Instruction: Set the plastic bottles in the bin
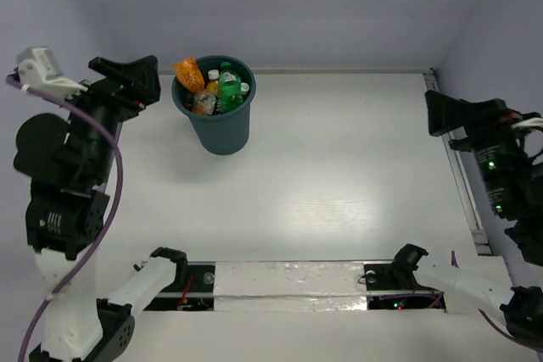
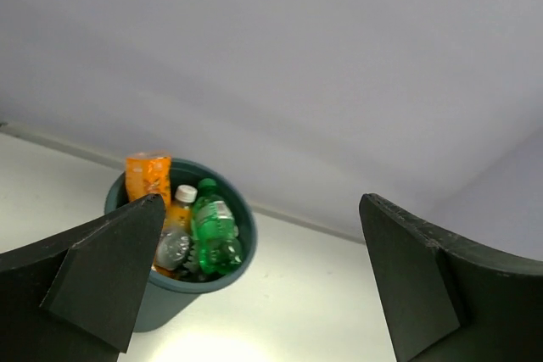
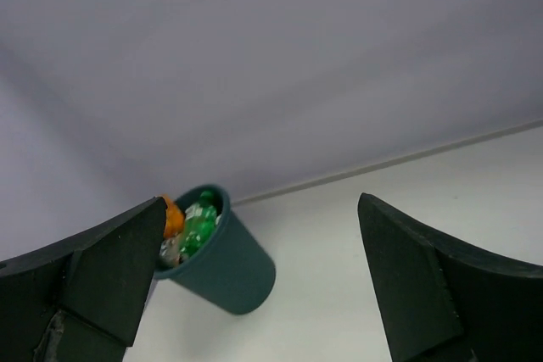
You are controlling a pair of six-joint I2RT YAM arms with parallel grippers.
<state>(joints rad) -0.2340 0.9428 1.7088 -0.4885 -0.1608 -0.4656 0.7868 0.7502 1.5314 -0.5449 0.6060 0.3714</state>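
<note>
The dark teal bin (image 1: 222, 131) stands upright at the back left of the table. Several plastic bottles fill it: a green one (image 1: 229, 91), an orange one (image 1: 190, 74) sticking up over the rim, and clear ones with white caps. My left gripper (image 1: 136, 82) is open and empty, raised just left of the bin. The left wrist view shows the bin (image 2: 157, 307), the green bottle (image 2: 214, 231) and the orange bottle (image 2: 148, 175) ahead of the left gripper (image 2: 261, 209). My right gripper (image 1: 441, 120) is open and empty at the far right. Its wrist view shows the right gripper (image 3: 262, 205) facing the distant bin (image 3: 233, 273).
A white strip with dark mounts (image 1: 288, 281) runs along the near edge between the arm bases. A metal rail (image 1: 462, 167) lines the table's right edge. Pale walls close the back and both sides. No bottle shows on the tabletop.
</note>
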